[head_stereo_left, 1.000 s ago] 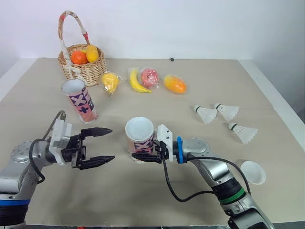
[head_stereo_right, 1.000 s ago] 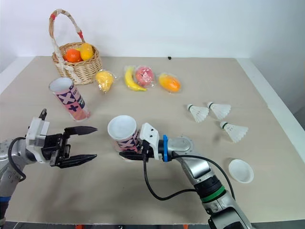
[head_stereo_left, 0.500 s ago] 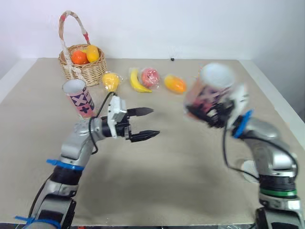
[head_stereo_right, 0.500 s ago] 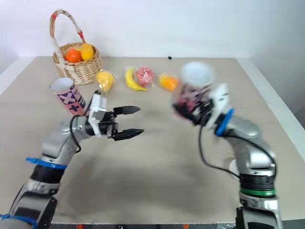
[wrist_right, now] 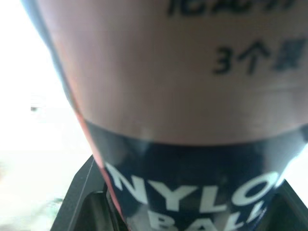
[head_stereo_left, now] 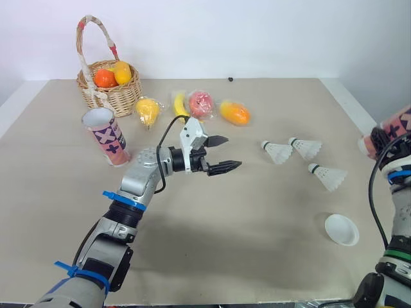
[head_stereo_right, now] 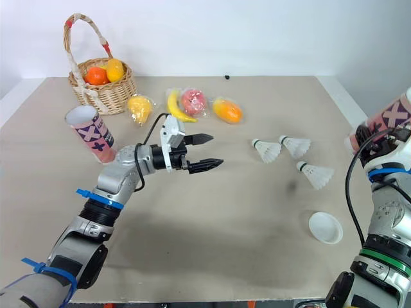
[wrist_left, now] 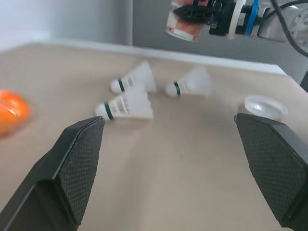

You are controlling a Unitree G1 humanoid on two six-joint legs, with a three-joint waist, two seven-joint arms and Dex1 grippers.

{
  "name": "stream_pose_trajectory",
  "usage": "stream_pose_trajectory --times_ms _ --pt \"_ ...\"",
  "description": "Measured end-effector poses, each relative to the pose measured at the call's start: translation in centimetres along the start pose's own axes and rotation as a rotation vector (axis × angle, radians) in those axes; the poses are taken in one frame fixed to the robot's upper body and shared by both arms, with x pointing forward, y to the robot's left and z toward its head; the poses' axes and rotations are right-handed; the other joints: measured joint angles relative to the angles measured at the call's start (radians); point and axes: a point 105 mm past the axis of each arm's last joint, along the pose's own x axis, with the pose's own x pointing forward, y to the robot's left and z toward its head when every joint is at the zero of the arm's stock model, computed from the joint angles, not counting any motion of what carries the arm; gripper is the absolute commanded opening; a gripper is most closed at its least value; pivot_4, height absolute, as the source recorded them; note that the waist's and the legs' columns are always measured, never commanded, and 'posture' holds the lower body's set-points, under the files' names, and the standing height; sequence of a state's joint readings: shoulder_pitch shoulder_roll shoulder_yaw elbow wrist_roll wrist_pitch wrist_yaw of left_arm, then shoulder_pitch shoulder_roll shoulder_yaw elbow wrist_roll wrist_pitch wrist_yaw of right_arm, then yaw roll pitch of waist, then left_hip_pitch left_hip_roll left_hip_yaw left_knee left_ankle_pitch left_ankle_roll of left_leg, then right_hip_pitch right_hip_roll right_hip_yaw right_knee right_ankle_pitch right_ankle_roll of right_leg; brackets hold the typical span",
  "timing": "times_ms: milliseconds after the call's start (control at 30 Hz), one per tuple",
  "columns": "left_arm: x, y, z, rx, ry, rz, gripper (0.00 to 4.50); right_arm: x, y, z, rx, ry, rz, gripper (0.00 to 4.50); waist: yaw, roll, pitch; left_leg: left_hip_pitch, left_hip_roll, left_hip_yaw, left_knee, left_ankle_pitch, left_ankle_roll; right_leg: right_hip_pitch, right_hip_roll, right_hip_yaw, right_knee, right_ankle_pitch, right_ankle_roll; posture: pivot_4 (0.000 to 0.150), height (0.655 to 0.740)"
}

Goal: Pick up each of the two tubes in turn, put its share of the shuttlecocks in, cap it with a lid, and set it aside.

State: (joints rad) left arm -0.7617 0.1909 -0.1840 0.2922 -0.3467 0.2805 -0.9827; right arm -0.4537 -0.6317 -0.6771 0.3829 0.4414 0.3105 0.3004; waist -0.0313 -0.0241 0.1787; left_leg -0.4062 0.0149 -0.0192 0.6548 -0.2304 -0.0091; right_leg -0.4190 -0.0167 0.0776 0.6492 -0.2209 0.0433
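Far left: a basket (head_stereo_left: 109,90) of fruit at the back of the table (head_stereo_left: 257,256). In front of it is the standing tube (head_stereo_left: 106,136), open end up.

Left of centre: my left gripper (head_stereo_left: 231,152) is held above the table, fingers spread wide with nothing between them, pointing toward the right. Behind it lies a row of wrapped fruit (head_stereo_left: 201,102).

Right of centre: three shuttlecocks lie near one another on the table, apart from both grippers. They are the left shuttlecock (head_stereo_left: 277,153), the back shuttlecock (head_stereo_left: 305,148) and the front shuttlecock (head_stereo_left: 327,177). Nearer me, a white lid (head_stereo_left: 341,229) lies alone.

Far right: my right gripper (wrist_left: 192,10) is lifted clear of the table, fingers closed on the raised tube (head_stereo_left: 395,126).
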Motion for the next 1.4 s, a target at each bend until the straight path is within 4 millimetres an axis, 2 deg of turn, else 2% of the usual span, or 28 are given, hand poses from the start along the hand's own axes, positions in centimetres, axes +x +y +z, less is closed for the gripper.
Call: stream_pose_trajectory --times_ms 200,367,600,767,933,1133,1400 --pt "0.0 0.2 -0.5 -0.001 0.027 0.024 4.5 -0.2 -4.1 -3.1 -0.056 0.091 -0.171 2.31 -0.004 0.0 0.0 0.0 -0.001 0.001 0.0 0.0 0.0 0.0 -0.001 0.002 0.0 0.0 0.001 0.15 0.7298" --pt "0.0 -0.4 -0.7 0.005 0.02 0.012 4.5 -0.3 -4.5 -5.1 -0.138 0.154 -0.188 2.31 -0.014 0.001 0.0 0.0 -0.001 0.002 0.0 0.0 0.0 0.0 -0.001 0.003 0.0 0.0 0.002 0.15 0.7298" --pt "0.2 -1.2 -0.1 0.044 -0.004 -0.027 4.5 -0.1 -4.5 -5.2 -0.144 0.151 -0.182 2.31 -0.015 0.001 0.0 0.001 -0.002 0.003 0.0 0.0 0.0 0.001 -0.001 0.005 0.0 0.001 0.004 0.15 0.7298" --pt "0.3 -1.3 0.0 0.048 -0.01 -0.029 4.5 -0.3 -4.8 -5.8 -0.125 0.193 -0.178 4.34 -0.015 0.001 0.0 0.001 -0.002 0.004 0.001 0.0 0.0 0.001 -0.001 0.005 -0.001 -0.001 0.01 0.15 0.7298" --pt "0.3 -1.3 0.1 0.054 -0.016 -0.03 4.5 -0.8 -5.3 -6.9 -0.097 0.242 -0.186 4.43 -0.015 0.001 0.0 0.002 -0.002 0.006 0.001 0.0 0.0 0.001 -0.002 0.007 -0.001 -0.001 0.011 0.15 0.7298" --pt "0.4 -1.4 0.2 0.061 -0.024 -0.03 4.5 -1.3 -6.4 -6.4 -0.108 0.263 -0.195 4.43 -0.015 0.001 0.0 0.002 -0.003 0.007 0.001 0.0 0.0 0.001 -0.002 0.008 -0.001 -0.002 0.013 0.15 0.7298" --pt "0.3 -1.3 0.4 0.065 -0.032 -0.028 4.5 -2.2 -6.3 -7.2 -0.093 0.305 -0.149 4.43 -0.015 0.001 0.0 0.003 -0.003 0.009 0.001 0.0 0.0 0.001 -0.002 0.01 -0.001 -0.001 0.014 0.15 0.7298"
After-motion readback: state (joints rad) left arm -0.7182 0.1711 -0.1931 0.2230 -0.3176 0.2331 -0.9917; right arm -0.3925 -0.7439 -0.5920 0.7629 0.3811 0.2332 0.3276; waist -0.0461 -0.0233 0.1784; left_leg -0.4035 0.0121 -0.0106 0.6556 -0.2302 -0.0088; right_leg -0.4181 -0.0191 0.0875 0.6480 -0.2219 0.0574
